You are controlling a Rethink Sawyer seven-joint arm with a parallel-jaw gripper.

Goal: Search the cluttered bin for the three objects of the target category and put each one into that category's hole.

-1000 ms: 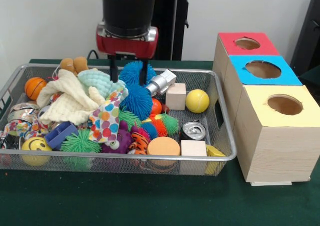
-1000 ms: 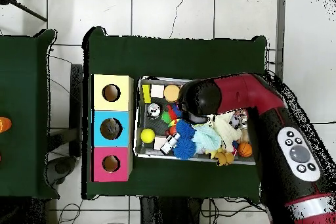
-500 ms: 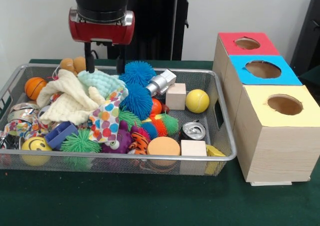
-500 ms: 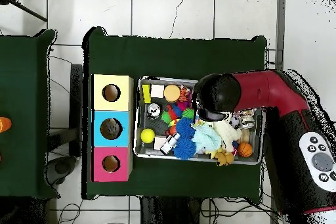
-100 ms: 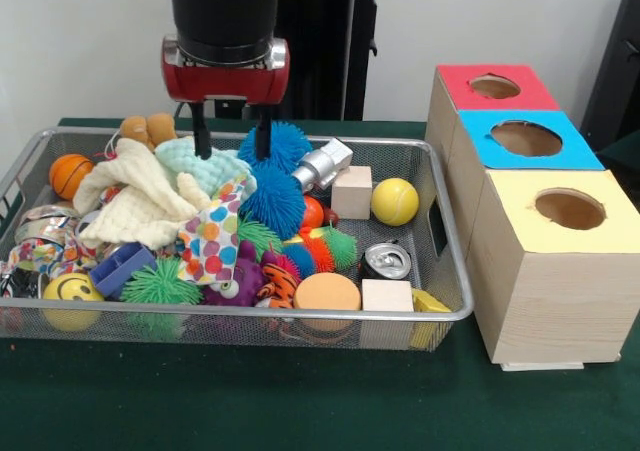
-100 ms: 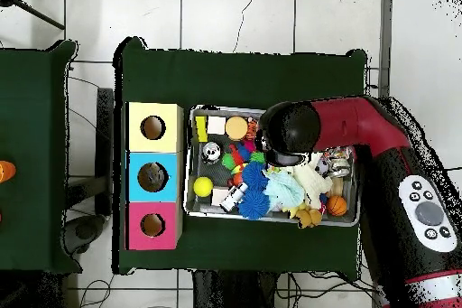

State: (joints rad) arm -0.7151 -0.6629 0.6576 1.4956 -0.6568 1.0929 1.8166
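My tool (image 5: 229, 142) open, empty, hovering over toys in front of mint cloth (image 5: 199, 161) at bin (image 5: 420, 186) rear. Cloth looks soft, light, floppy; I'd pinch bunched fold on top.

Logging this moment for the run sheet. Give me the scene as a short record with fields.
container: wire mesh bin full of mixed toys
tool: open tool above the toys in front of the pale mint cloth and blue spiky ball, holding nothing
sorting boxes: wooden box with a red top, one with a blue top, one with a yellow top, each with a round hole
in bin near boxes: yellow ball, wooden cube
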